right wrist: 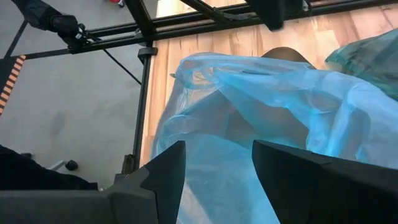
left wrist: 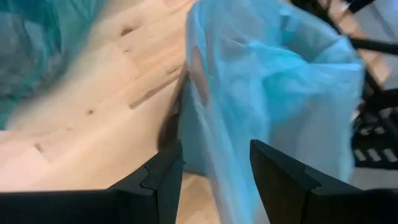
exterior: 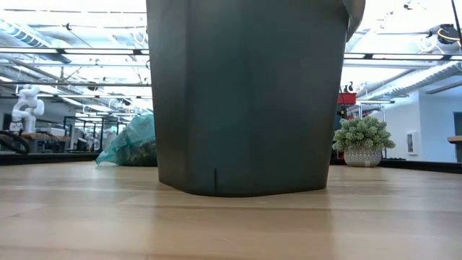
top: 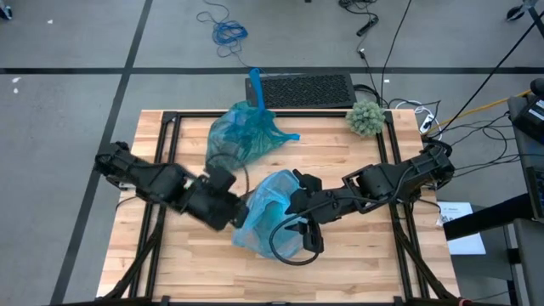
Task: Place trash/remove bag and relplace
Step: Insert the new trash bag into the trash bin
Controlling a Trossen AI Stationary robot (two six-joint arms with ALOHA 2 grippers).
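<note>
The wooden table (top: 357, 255) fills most of the high view, its pale planks framed by a black rail. Near its middle stands the bin (exterior: 245, 94), a dark grey-green tub that blocks most of the low view; from above it is almost wholly covered by the fresh liner (top: 268, 212), a thin, translucent light-blue bag (right wrist: 273, 118) draped loosely and wrinkled over the rim. Both arms meet at this liner. The left gripper (left wrist: 214, 174) is at the bin's left side, its two fingers parted a moderate way with a fold of the blue film lying between them, though whether they pinch it cannot be told. The right gripper (right wrist: 217, 168) reaches in from the right over the bin's top, fingers likewise parted with film bunched in front of them. Behind the bin, toward the far edge of the table, lies the filled bag (top: 242, 132), a darker teal sack, gathered at the top, with the trash (exterior: 141, 152) showing dimly through it as brownish lumps. At the far right corner sits a fuzzy grey-green ball (top: 366, 118) in a small pale pot. A black keyboard (top: 306, 87) lies beyond the far edge. No readable writing shows.
</note>
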